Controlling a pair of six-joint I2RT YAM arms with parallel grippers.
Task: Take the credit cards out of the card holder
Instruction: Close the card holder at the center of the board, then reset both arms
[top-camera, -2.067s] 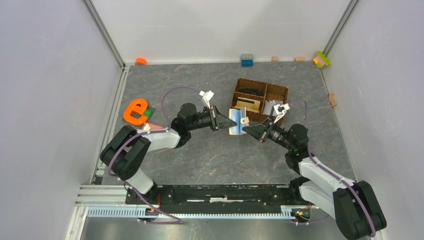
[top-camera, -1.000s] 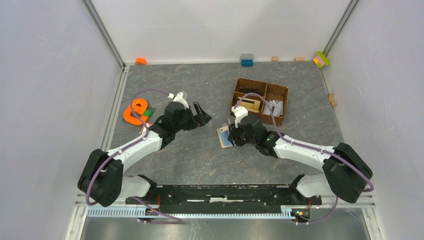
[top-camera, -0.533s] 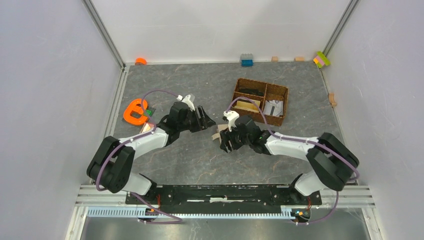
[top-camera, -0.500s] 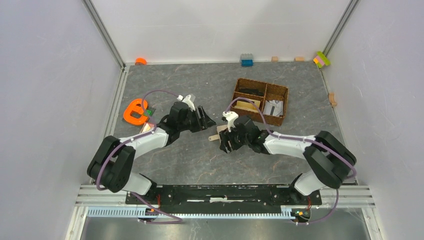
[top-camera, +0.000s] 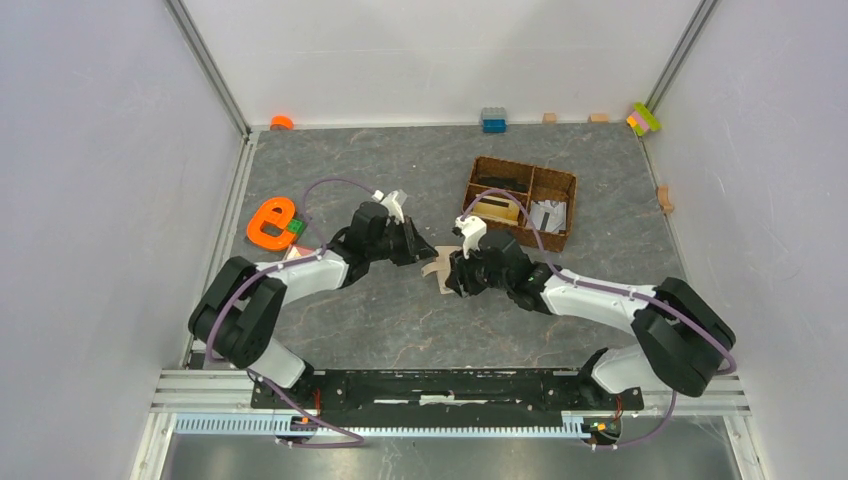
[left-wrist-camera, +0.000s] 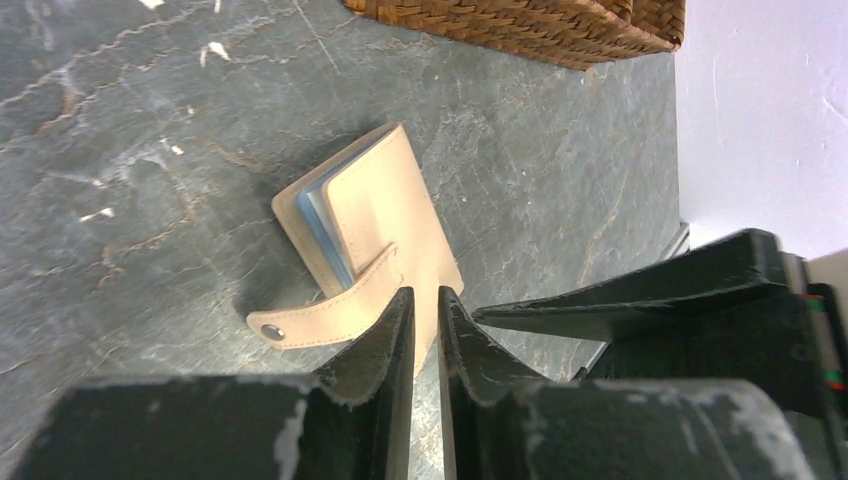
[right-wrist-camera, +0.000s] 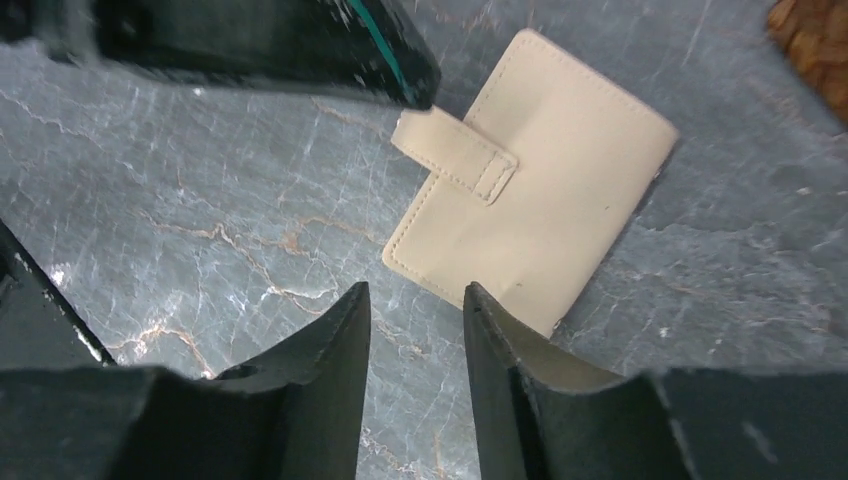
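The card holder (top-camera: 437, 268) is a beige wallet lying folded on the grey floor between my two grippers. In the left wrist view it (left-wrist-camera: 385, 215) shows pale blue sleeve edges between its covers, and its tab (left-wrist-camera: 330, 312) hangs loose. The right wrist view shows its flat cover (right-wrist-camera: 545, 215). No credit card shows in the wallet. A pinkish flat piece (top-camera: 298, 253) lies by my left arm. My left gripper (left-wrist-camera: 426, 300) is shut and empty, its tips at the tab. My right gripper (right-wrist-camera: 415, 295) is slightly open and empty, just short of the wallet's near edge.
A brown wicker basket (top-camera: 565, 182) with compartments stands behind the wallet to the right; it also shows in the left wrist view (left-wrist-camera: 520, 25). An orange letter toy (top-camera: 270, 222) and a green block (top-camera: 296, 226) lie at the left. Small blocks line the back wall.
The wallet was held up open between both grippers. The right gripper brought it down to the floor and let go. It now lies folded, and the left gripper has moved right to it.
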